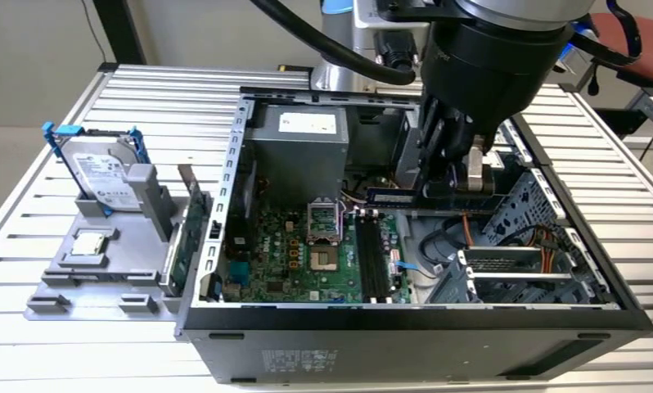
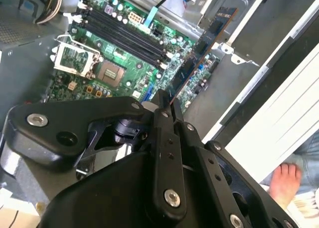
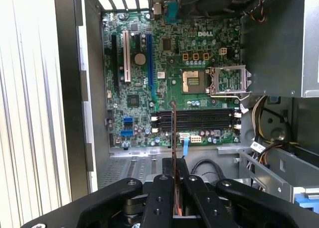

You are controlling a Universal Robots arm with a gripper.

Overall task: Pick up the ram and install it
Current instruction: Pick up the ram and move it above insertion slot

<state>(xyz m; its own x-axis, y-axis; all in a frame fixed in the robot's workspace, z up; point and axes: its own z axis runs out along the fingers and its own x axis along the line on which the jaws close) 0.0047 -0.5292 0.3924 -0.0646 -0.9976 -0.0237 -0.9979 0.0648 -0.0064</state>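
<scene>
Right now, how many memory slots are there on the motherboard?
4. The memory slots lie side by side in one bank beside the processor socket, all empty. The fingers hold the ram, unseated.

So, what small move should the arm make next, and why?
Probably turn the wrist to line the ram up with the slots. The gripper holds the ram above the motherboard, and in the first wrist view it lies crosswise to the slots, which look empty.

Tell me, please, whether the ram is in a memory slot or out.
Out: the gripper holds the ram edge-on above the motherboard, and the memory slots lie empty.
</scene>
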